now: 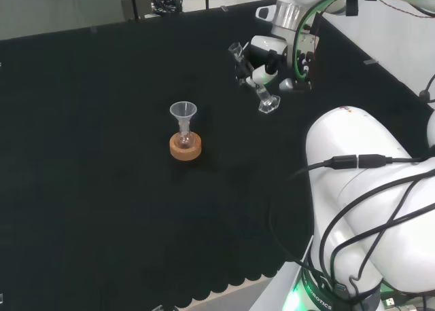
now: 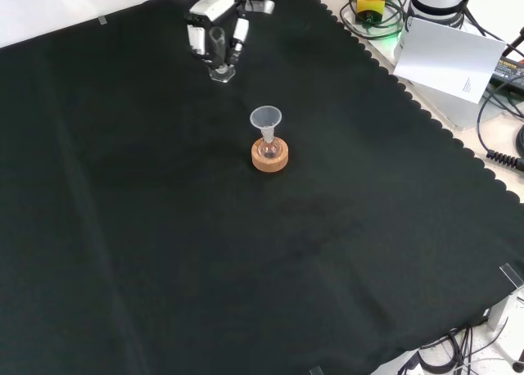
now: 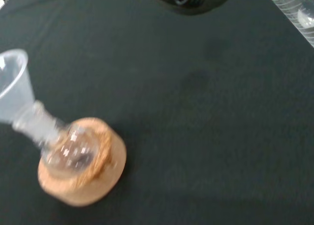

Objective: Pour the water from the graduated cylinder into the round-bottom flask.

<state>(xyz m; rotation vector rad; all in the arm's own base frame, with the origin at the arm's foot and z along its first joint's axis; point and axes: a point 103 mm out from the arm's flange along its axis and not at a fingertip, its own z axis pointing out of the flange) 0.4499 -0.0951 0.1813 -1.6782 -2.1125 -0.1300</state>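
In our wrist view sits the cork ring, carrying the round-bottom flask with a clear funnel in its neck. We then note the hand, fingers curled around the graduated cylinder, which is tilted in the head view, its hexagonal foot lowest and its mouth up toward the view's left. From the front view the hand is at the top edge with the cylinder's foot well above the black cloth. Flask, funnel and ring stand well apart from the hand, nearer mid-cloth, with bare cloth between. Off the cloth at the front view's upper right lie a white sheet and cables. Water level in the cylinder is not discernible.
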